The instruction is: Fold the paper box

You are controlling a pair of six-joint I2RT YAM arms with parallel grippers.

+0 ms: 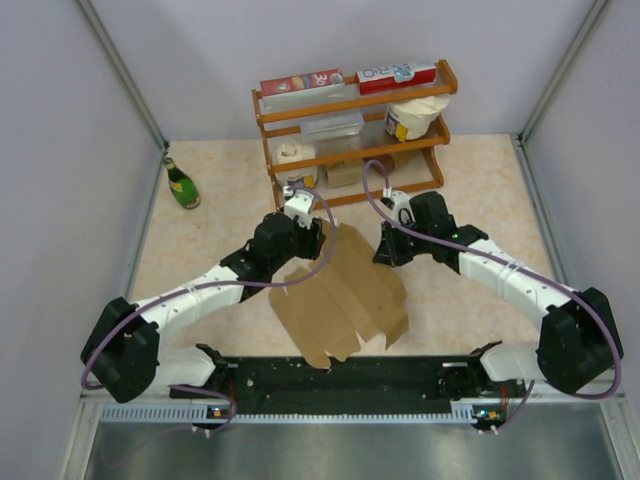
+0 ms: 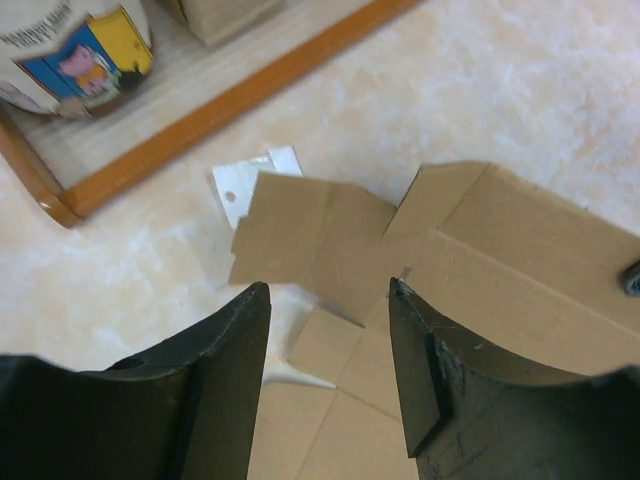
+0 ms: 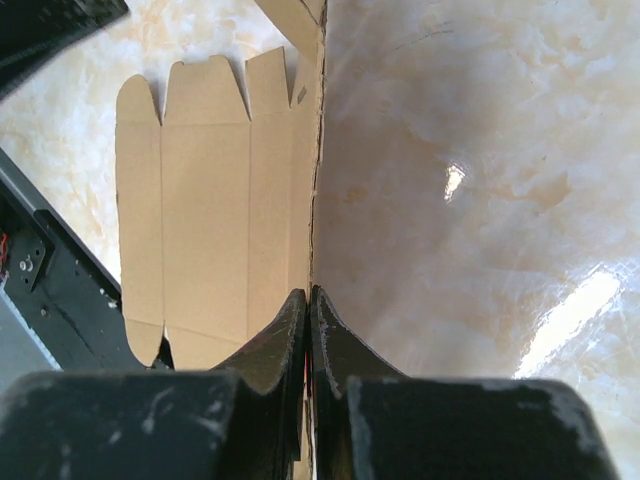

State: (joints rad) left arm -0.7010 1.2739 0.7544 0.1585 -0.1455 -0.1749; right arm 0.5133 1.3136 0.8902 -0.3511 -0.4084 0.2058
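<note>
Top external view has the paper box [image 1: 345,295] as a flat, plain brown die-cut sheet, unprinted, creased into long parallel panels with short flaps and notches at both ends; the right wrist view shows rounded tabs on its far end, and the left wrist view shows square flaps meeting at a notch. Counted: one paper box, two grippers, one small white scrap [image 2: 255,180], one wooden rack [image 1: 350,100], two red cartons [image 1: 300,83] on the rack's top shelf, one green bottle [image 1: 182,183]. The left gripper [image 2: 330,290] has its fingers [image 2: 235,360] apart with nothing between them; the box's flaps lie just beyond and below the gap, spreading off past the right-hand finger, and the white scrap sits further out, partly under a flap. The right gripper [image 3: 310,295] has its fingers [image 3: 275,345] pressed together, and one long edge of the sheet runs straight into the seam between them, so they pinch that edge; the rest of the sheet spreads away to the left of these fingers. Overhead, the sheet is held up off the table [image 1: 200,250] at its right edge, between the left gripper [image 1: 318,245] and the right gripper [image 1: 387,250], with the rack beyond both sets of fingers
</note>
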